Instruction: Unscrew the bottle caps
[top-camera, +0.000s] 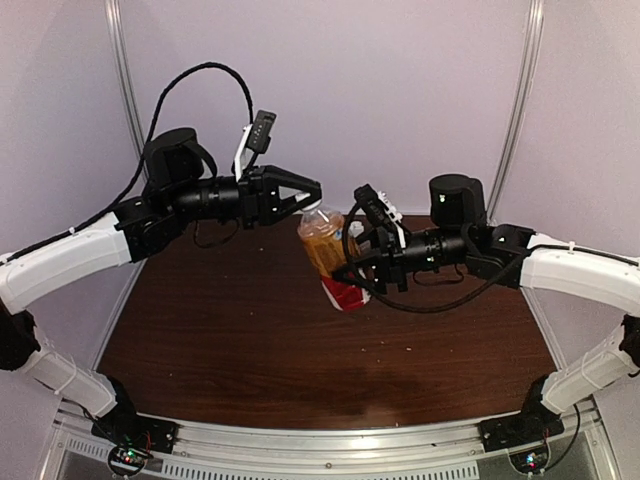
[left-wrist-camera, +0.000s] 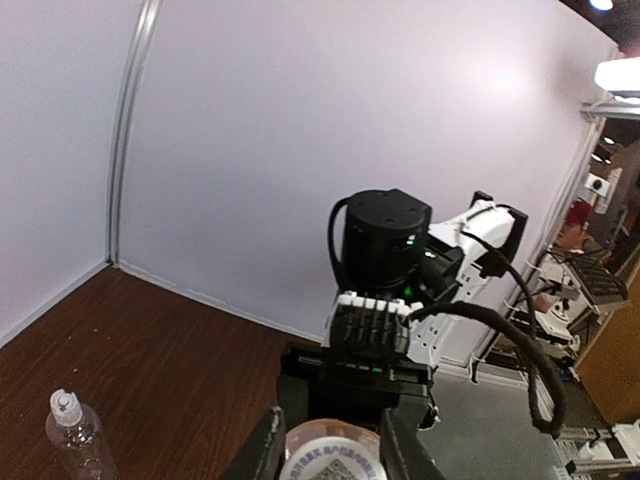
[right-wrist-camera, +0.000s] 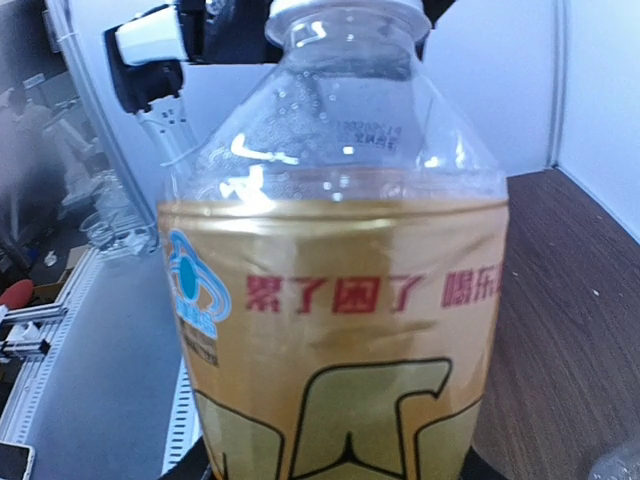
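Note:
The amber-orange bottle (top-camera: 325, 245) with a red label is held tilted above the table between both arms. My right gripper (top-camera: 360, 272) is shut on its lower body; the bottle fills the right wrist view (right-wrist-camera: 340, 300). Its whitish cap (left-wrist-camera: 330, 462) sits between my left gripper's fingers (left-wrist-camera: 262, 445), which close on it from both sides at the bottle's top (top-camera: 312, 200). The cap also shows at the top of the right wrist view (right-wrist-camera: 340, 10). The clear bottle (left-wrist-camera: 78, 440) stands upright on the table with its cap (left-wrist-camera: 63, 403) on.
The dark wooden table (top-camera: 250, 340) is enclosed by pale walls (top-camera: 400, 90) at the back and sides. A metal rail (top-camera: 330, 440) runs along the near edge by the arm bases.

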